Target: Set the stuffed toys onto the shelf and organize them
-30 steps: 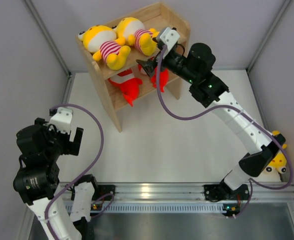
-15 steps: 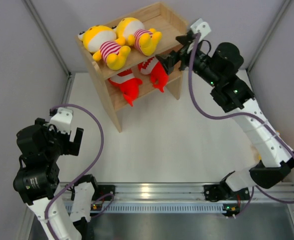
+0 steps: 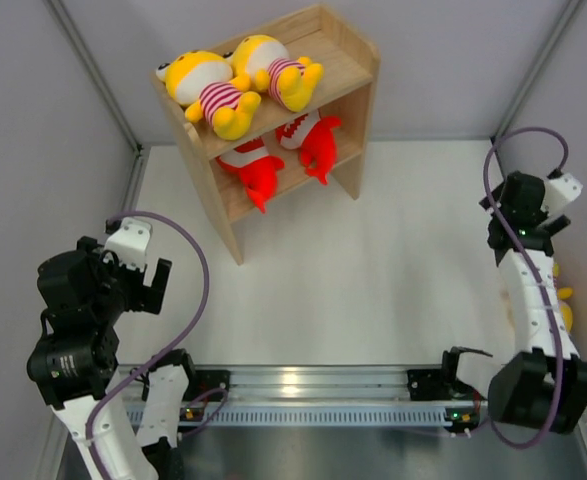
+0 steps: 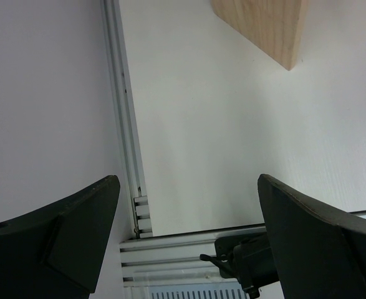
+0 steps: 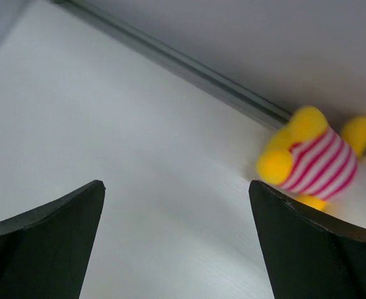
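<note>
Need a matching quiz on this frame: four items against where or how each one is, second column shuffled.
1. yellow pair
2. red fish toys
3. lone yellow toy
4. right gripper

a. on the table, at its right edge
b. open, empty
c. top tier of the shelf
d. lower tier

Pairs: 1-c, 2-d, 3-a, 4-b

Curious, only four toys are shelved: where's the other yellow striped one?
The yellow striped toy lies on the table at the top view's right edge, beside the right arm.
</note>
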You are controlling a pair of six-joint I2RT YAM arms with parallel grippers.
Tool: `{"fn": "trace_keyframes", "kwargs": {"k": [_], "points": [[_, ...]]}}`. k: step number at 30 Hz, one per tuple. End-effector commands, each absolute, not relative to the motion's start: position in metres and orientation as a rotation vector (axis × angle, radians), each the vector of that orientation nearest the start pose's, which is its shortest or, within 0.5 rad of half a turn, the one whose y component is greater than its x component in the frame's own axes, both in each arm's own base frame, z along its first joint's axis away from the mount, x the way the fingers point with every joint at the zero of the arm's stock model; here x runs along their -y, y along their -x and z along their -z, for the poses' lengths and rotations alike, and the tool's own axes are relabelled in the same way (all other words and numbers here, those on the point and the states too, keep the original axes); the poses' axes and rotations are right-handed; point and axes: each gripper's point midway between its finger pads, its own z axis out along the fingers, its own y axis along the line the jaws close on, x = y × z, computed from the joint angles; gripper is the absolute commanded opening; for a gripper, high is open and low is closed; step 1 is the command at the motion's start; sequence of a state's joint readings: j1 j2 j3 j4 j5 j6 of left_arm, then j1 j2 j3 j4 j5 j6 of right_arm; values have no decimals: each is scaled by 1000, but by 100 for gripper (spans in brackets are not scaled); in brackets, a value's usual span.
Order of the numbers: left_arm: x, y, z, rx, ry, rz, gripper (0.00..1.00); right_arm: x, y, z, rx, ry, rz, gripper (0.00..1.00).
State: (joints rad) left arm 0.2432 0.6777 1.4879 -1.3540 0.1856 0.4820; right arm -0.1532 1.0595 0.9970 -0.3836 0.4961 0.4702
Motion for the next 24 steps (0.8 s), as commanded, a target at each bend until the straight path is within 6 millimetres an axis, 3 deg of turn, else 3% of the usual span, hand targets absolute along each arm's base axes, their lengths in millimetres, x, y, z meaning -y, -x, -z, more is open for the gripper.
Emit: {"fn": "trace_keyframes", "kwargs": {"k": [1, 2, 3, 5, 9, 12, 17, 24], "points": [[-18, -136, -350, -2020, -359, -251, 99, 171, -289, -198, -1622, -1365, 520, 99], [-18, -135, -349, -2022, -360, -253, 99, 185, -279, -194, -1542, -1449, 624, 99], [-18, -134, -348, -2025, -363, -254, 99, 188, -270, -167, -1635, -1488, 744, 99], [-18, -133, -348, -2022, -366, -252, 98, 202, -268, -160, -1595, -1568, 822, 99], [-18, -131, -349, -2024, -370, -257, 99, 224, -260, -123, -1632, -1669, 915, 99], [-18, -131, -348, -2028, -376, -260, 98, 235, -267, -108, -1675, -1671, 904, 99], [-19, -131, -348, -2032, -376, -267, 99, 246, -277, -106, -1697, -1612, 968, 99], [-17, -132, -350, -2027, -385, -252, 99, 243, -281, -82, -1802, -1617, 973, 99]]}}
